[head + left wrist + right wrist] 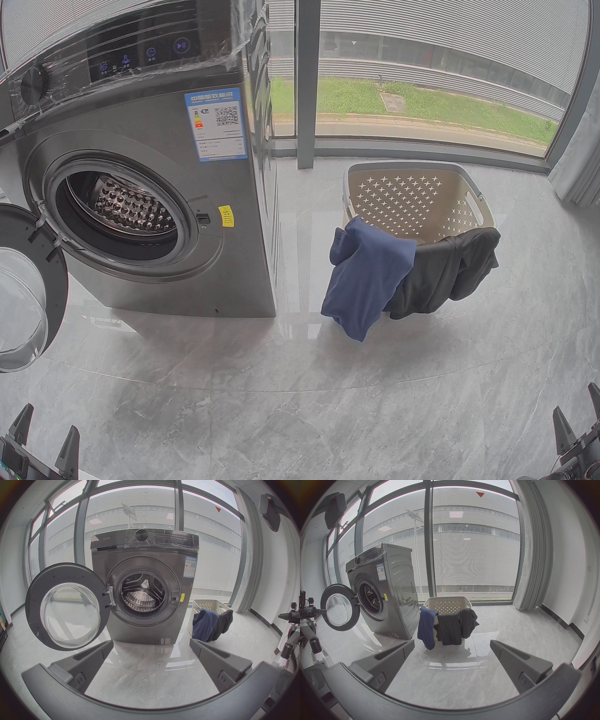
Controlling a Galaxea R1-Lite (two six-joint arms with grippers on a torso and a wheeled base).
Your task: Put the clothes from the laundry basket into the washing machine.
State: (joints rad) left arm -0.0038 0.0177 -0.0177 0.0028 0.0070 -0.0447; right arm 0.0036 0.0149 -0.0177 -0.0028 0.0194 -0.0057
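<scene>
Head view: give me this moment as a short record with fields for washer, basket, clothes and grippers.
washer: door swung open; no clothes seen in drum
basket: right of the washer
clothes: blue garment and black garment draped over the basket's near rim
left gripper: open, empty, facing the washer
right gripper: open, empty, facing the basket

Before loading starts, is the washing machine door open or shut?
Open: the washing machine door is swung wide to the side, and the drum shows through the opening.
</scene>
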